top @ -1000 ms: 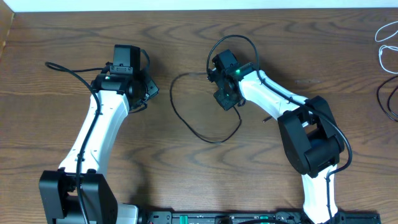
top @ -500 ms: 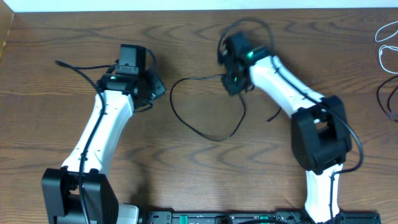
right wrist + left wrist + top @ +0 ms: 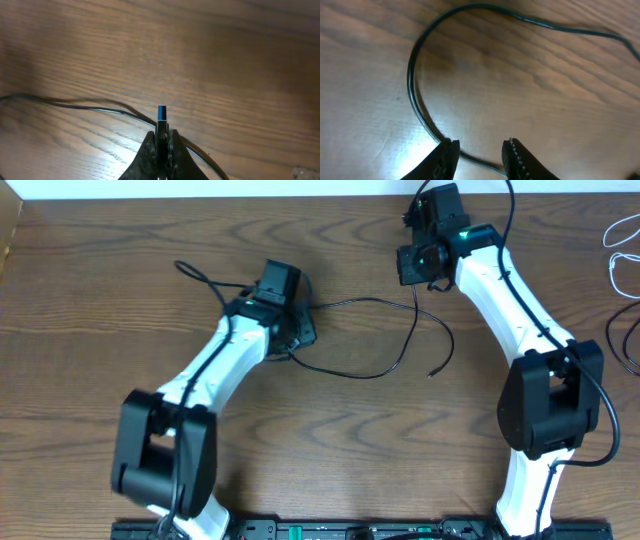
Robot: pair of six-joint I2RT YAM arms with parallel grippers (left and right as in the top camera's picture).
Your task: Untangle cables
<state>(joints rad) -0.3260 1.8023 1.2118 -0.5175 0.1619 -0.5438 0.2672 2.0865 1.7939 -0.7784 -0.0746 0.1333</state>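
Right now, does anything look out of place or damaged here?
Nothing looks damaged. Only oddity: the white cable lies at the far right edge, partly out of frame, away from the black cable held by the right claw.

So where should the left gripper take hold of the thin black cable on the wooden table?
Likely on the stretch of the thin black cable lying flat between the open left gripper, from straight above, fingers across the cord. The right gripper holds its plug end.
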